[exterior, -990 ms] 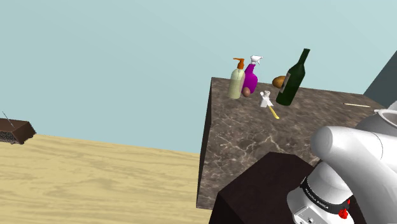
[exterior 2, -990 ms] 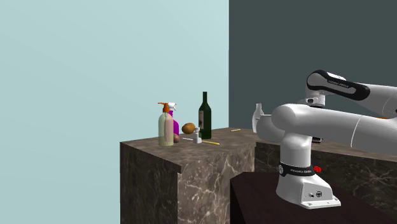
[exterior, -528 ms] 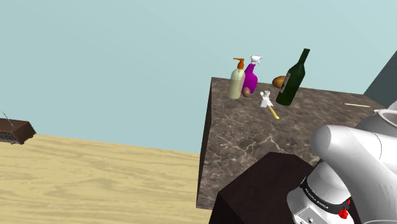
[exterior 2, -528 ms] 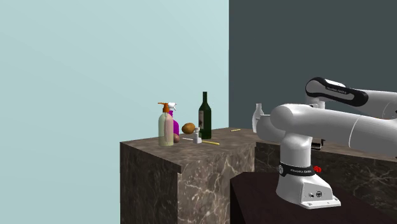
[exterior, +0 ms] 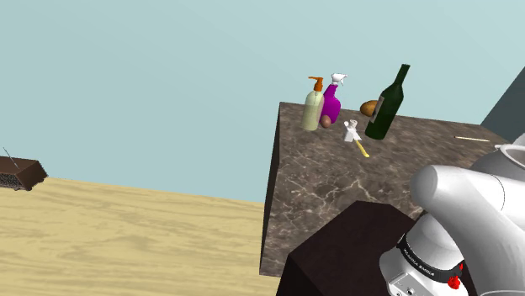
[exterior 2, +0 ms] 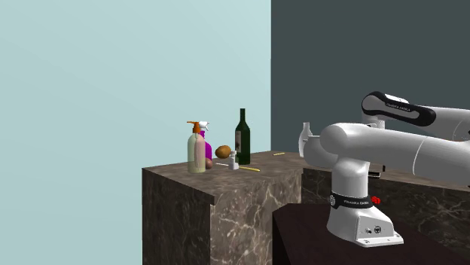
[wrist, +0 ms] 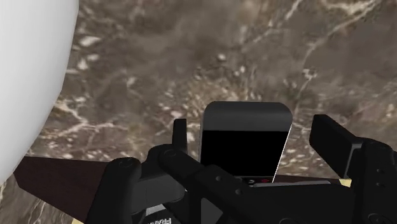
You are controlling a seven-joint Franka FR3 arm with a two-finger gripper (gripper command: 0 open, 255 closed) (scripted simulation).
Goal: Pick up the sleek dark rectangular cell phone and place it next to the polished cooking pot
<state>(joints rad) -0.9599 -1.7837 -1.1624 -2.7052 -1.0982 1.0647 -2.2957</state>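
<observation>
In the wrist view the cell phone (wrist: pixel 245 137), a black rectangle with a grey rim, lies on the brown marbled counter (wrist: pixel 191 57). My gripper (wrist: pixel 254 140) hangs over it, open. One finger (wrist: pixel 180 135) stands just off one long edge and the other finger (wrist: pixel 334 147) is farther off the opposite edge; neither touches the phone. The pot, drawn plain white, curves in beside the gripper (wrist: pixel 28 76). Its rim shows behind the arm (exterior: pixel 510 155), and a white handle sticks up behind the arm (exterior 2: pixel 305 139).
At the counter's far end stand a green wine bottle (exterior: pixel 388 104), a pale soap dispenser (exterior: pixel 312 106), a purple spray bottle (exterior: pixel 333 107), a potato (exterior: pixel 368 108) and a small white tool with a yellow handle (exterior: pixel 357 136). The dark stand (exterior: pixel 353 252) sits below the counter edge.
In the second exterior view the arm's upper link sank a little a second ago and has since held still. The bottles have not moved.
</observation>
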